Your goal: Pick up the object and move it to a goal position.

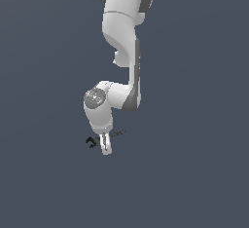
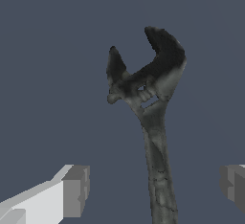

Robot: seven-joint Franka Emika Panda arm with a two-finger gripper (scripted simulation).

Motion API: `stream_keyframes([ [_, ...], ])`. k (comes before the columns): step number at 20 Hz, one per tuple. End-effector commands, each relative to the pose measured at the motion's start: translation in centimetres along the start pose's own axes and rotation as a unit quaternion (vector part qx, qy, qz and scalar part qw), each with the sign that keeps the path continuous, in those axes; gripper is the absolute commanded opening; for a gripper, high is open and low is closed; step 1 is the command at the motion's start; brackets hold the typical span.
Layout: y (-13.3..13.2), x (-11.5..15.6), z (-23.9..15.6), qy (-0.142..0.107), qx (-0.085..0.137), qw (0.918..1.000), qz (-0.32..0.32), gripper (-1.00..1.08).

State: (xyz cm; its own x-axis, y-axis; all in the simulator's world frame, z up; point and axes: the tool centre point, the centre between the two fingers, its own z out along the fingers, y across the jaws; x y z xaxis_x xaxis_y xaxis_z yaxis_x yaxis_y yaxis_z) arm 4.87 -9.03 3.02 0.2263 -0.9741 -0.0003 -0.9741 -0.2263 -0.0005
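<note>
The wrench (image 2: 152,98) is small, thin and dark grey-black, with an open-jaw head and a slim straight handle. In the exterior view the wrench (image 1: 91,142) lies flat on the dark floor, its head toward the exterior view's left and its handle running behind my fingers toward the right. My white gripper (image 1: 105,147) points down over the handle. In the wrist view my gripper (image 2: 154,188) is open. The handle passes between the two fingertips (image 2: 75,191) with a clear gap on each side. Neither pad touches it.
The floor (image 1: 194,173) is a plain dark grey-blue surface. The white arm (image 1: 121,32) reaches down from the top of the exterior view. No other objects show.
</note>
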Motion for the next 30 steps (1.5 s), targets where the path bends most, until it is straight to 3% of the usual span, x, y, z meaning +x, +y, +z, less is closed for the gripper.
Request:
stream_keyframes([
  [1,0.1,0.0,1.3,0.0,0.0,1.0,0.001,1.0],
  [7,-0.1,0.0,2.3,0.0,0.0,1.0,0.001,1.0],
  [8,-0.1,0.0,2.3,0.0,0.0,1.0,0.001,-1.0],
  [22,0.0,0.0,1.7,0.0,0.0,1.0,0.002,-1.0],
  [30,0.4,-1.4,-1.4,0.0,0.0,1.0,0.002,-1.0],
])
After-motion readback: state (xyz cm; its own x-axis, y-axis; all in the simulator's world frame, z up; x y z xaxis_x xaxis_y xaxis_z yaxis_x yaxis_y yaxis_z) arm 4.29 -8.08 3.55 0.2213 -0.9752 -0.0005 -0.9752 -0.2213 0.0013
